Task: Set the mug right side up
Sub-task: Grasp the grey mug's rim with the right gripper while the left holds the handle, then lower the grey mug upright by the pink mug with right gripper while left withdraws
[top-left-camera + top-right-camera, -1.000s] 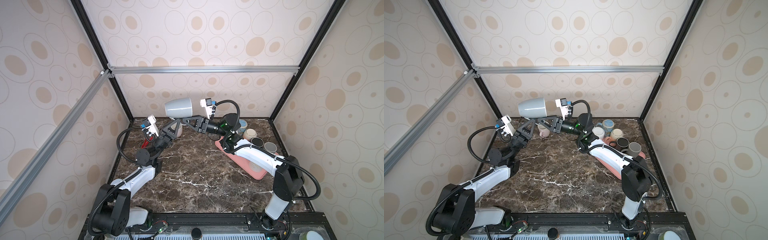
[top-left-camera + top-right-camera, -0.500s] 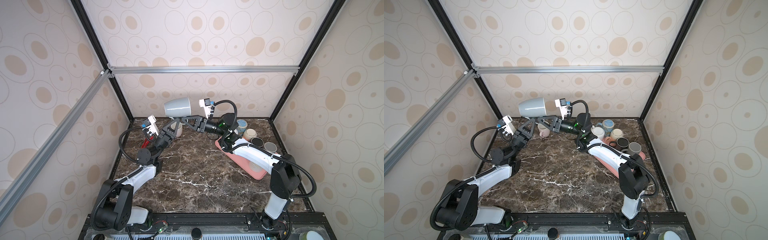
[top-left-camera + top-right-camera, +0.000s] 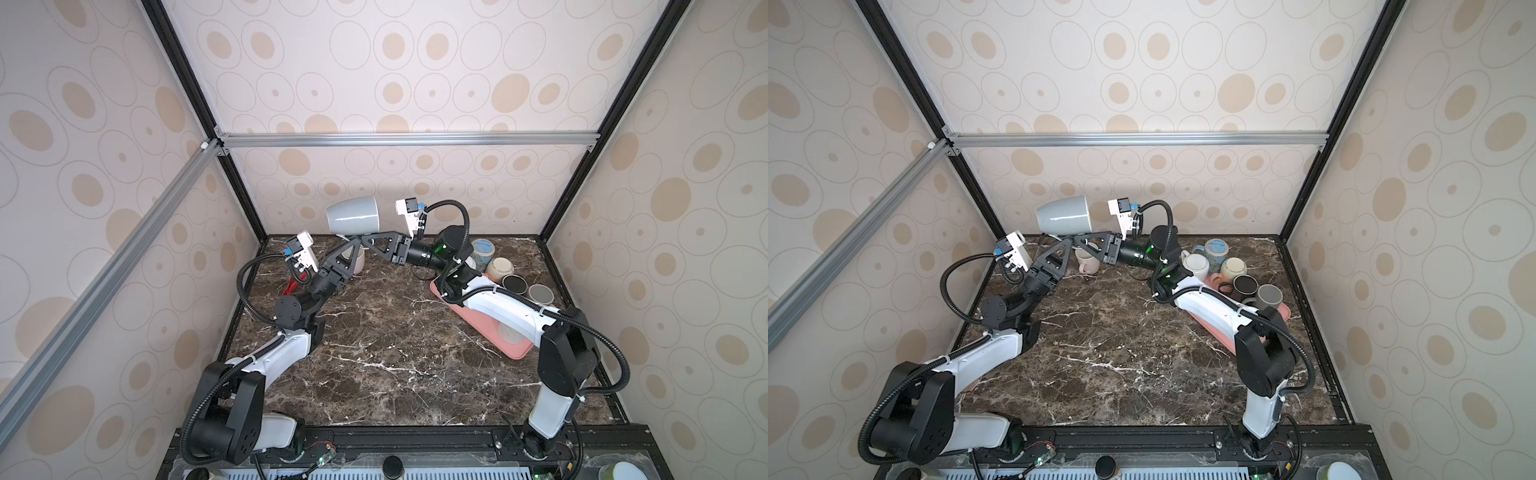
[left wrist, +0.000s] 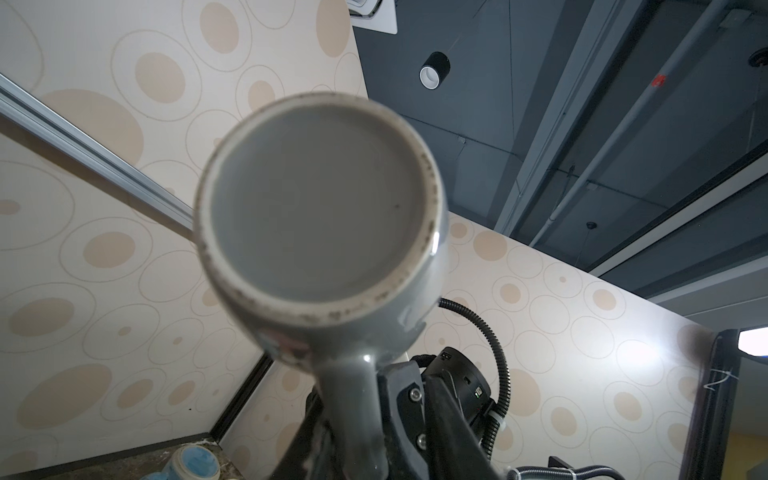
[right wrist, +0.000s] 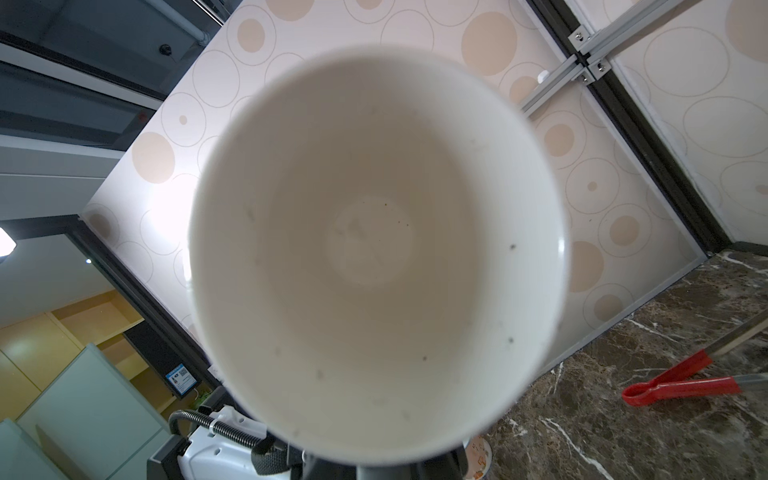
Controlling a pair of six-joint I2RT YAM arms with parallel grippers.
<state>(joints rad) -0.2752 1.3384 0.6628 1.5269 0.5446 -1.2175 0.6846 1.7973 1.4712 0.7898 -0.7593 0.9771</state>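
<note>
Hanging in the air over the back of the dark marble worktop [image 3: 395, 332], the grey ceramic mug [image 3: 353, 216] lies on its side, so by my reckoning you have about a quarter turn to make. Its long axis runs roughly level between your two arms. The white mouth faces your right wrist camera, the unglazed base ring faces your left one, and the curved handle [image 4: 353, 399] points down towards the worktop.

Your right tool [image 3: 1077, 240] is clenched on that handle and appears to carry the mug. Your left tool [image 3: 351, 244] points up from the other side, its tips right at the same handle. You cannot tell whether it is clamped or let go, because the two tools meet in one dark knot in both top views.

Plan the next move from that: the mouth must swing upwards, away from the right arm, turning about the handle grip. The blurred mug fills much of the right wrist view, so the fingertips are hidden there. A pale mug [image 3: 1088, 259] stands on the worktop just under the meeting point, partly covered by the tools.
</note>
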